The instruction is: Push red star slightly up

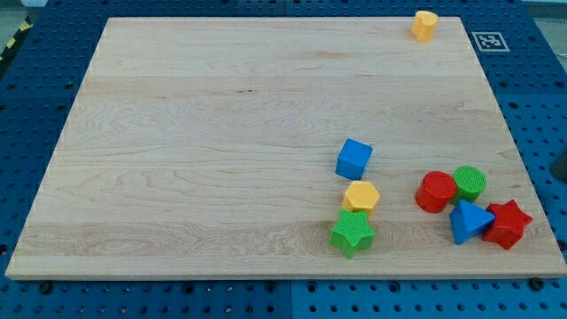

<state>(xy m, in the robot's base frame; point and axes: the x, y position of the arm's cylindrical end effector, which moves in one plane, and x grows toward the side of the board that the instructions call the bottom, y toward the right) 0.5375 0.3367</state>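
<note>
- My tip is not showing anywhere in the view, so I cannot tell where my end effector is standing relative to the blocks; being a bare rod, it has nothing to open or close.
- The red star (pixel 507 223) is lying near the lower right corner of the worktop (pixel 221 133), close to its right edge and its bottom edge.
- The blue triangle (pixel 469 221) is touching the red star on the view's left, with the red cylinder (pixel 436 191) and green cylinder (pixel 469 183) just above and to the left of it.
- I am judging that the push is not yet started, since no rod is near the star.
- To do it well, I am planning to bring my tip in just below the star, between it and the worktop's bottom edge, centred on its body.
- A centred, short push towards the view's top should be keeping the star from spinning or dragging the blue triangle along.
- The green star (pixel 352 233), yellow hexagon (pixel 361 196), blue cube (pixel 353 159) and the far yellow block (pixel 424 25) are sitting well apart from this path.
</note>
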